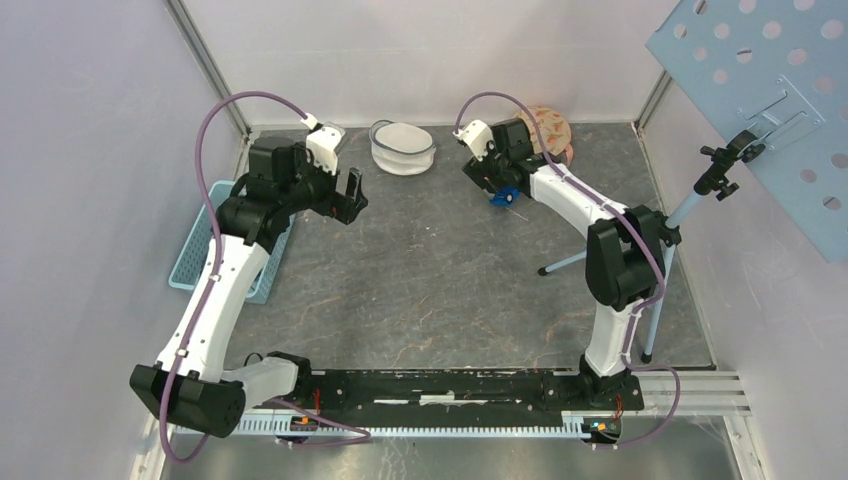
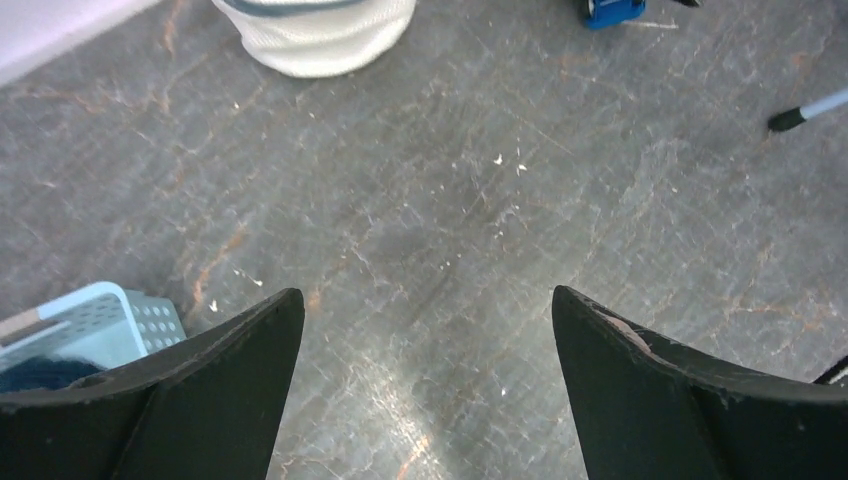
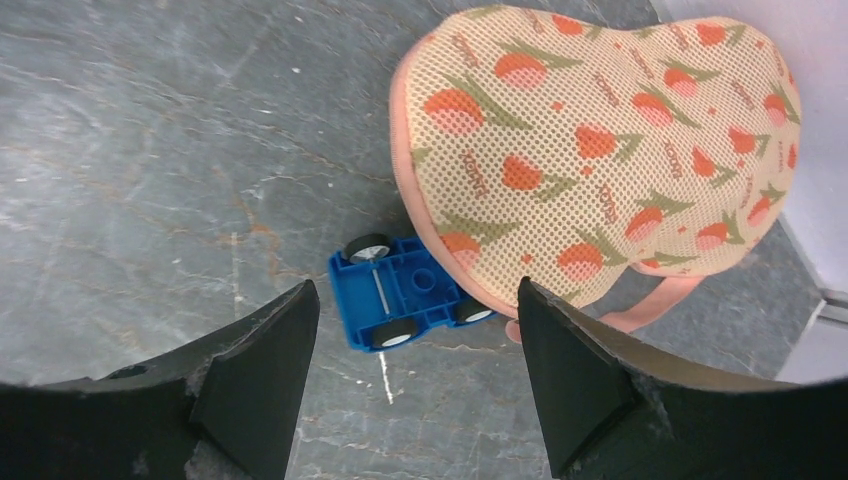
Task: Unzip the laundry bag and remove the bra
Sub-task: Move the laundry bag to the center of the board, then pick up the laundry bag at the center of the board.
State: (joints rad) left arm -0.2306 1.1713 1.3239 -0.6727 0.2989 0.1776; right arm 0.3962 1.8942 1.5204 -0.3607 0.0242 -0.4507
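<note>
A round, drum-shaped laundry bag of white mesh (image 1: pixel 403 147), banded near its top by a dark zip line, stands upright at the far side of the grey, marble-veined, scuffed tabletop (image 1: pixel 450 290). Whether the zip is open cannot be told. To its right, by the far wall, lies the padded, dome-shaped bra (image 3: pixel 600 150). It is cream honeycomb mesh printed with orange-red tulips and green leaves, edged in pink, with a pink strap curling out beneath it. It is outside the bag.

The left claw (image 2: pixel 428 295) has its black, wedge-shaped fingers spread wide over bare tabletop, gripping nothing. The bag sits ahead of it and to its right, well apart. The right claw (image 3: pixel 412 300) is also spread and empty. The bra lies just beyond its right finger, not touching it. An overturned blue plastic toy car (image 3: pixel 410 290) (wheels up, metal axle showing) sits between the fingers in that view, touching the bra's lower edge.

By count: one bag, one bra, one toy car, one pale blue perforated plastic basket (image 1: pixel 200 250) at the left edge, and two claws.
</note>
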